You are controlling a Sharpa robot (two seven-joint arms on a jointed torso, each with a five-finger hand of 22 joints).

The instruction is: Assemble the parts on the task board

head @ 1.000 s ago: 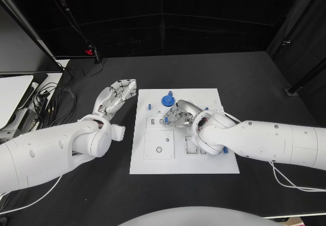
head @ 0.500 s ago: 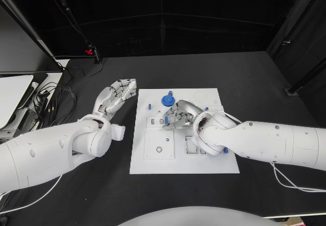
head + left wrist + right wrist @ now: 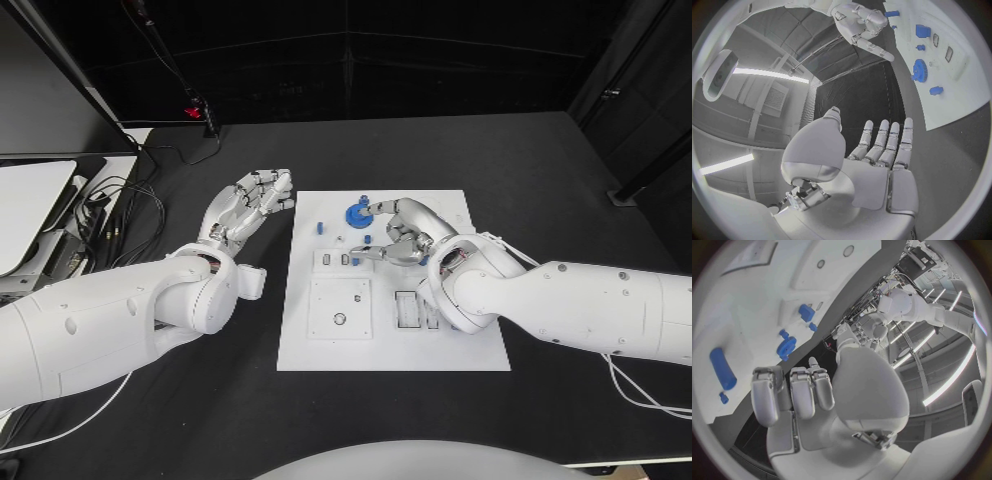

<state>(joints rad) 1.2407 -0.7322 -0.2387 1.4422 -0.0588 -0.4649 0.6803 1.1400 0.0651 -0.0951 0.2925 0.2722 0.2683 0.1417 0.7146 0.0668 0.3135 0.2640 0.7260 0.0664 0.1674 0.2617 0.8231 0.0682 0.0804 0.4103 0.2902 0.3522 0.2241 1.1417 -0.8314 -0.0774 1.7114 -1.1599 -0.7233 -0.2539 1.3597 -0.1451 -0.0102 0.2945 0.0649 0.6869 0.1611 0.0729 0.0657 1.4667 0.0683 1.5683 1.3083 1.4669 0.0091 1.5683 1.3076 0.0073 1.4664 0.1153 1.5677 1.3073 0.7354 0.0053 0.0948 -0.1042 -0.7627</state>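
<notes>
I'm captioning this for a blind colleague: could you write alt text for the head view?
The robot's right hand reaches over the white task board on the black table, its fingers curled beside the blue gear. The left hand hovers with fingers apart over the table just off the board's left edge, holding nothing.

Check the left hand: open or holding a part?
Open. The left hand hovers beside the task board over the black table, fingers straight and spread, nothing in them; wrist view shows the palm empty.
</notes>
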